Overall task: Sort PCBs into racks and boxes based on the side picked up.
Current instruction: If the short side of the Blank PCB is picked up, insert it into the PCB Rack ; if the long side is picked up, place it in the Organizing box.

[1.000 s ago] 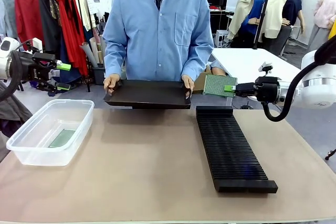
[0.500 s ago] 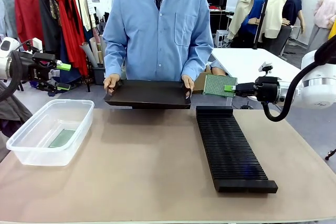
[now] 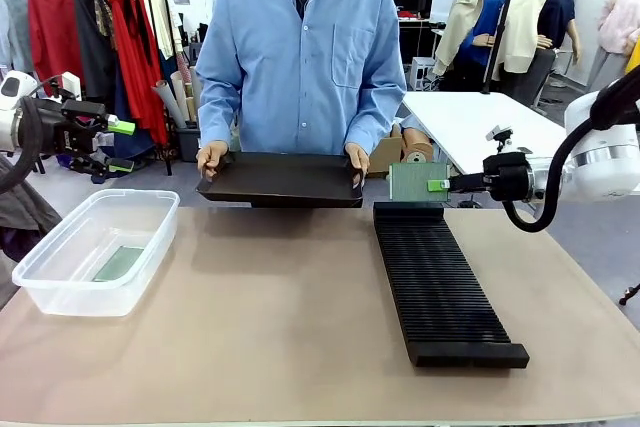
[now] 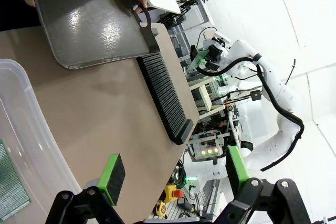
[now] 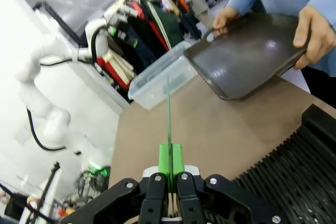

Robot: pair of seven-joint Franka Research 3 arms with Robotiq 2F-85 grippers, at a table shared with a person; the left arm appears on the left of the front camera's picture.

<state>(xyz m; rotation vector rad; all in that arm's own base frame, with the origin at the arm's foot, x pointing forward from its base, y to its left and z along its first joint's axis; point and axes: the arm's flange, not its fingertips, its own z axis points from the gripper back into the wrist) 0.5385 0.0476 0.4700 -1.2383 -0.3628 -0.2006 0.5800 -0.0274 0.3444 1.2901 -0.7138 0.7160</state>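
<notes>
My right gripper [image 3: 437, 185] is shut on a light, dotted green PCB [image 3: 417, 182] and holds it upright just above the far end of the long black slotted rack [image 3: 435, 277]. In the right wrist view the PCB [image 5: 169, 114] stands edge-on between the shut pads [image 5: 165, 162], with the rack [image 5: 299, 174] below right. My left gripper [image 3: 120, 145] hovers open and empty at the far left, above the clear box [image 3: 95, 247], where another PCB [image 3: 118, 264] lies flat. The left wrist view shows its open gripper [image 4: 175, 174], the box [image 4: 23, 124] and that PCB [image 4: 10, 182].
A person in a blue shirt stands at the far side, both hands holding a shallow black tray [image 3: 283, 179] over the table's far edge. The tray [image 5: 247, 56] is close to the held board. Bare brown tabletop [image 3: 270, 317] lies between box and rack.
My right gripper has dropped a little and turned the PCB from a tilted pose to upright, closer to the rack's far end. Left arm and the person's tray are unchanged.
</notes>
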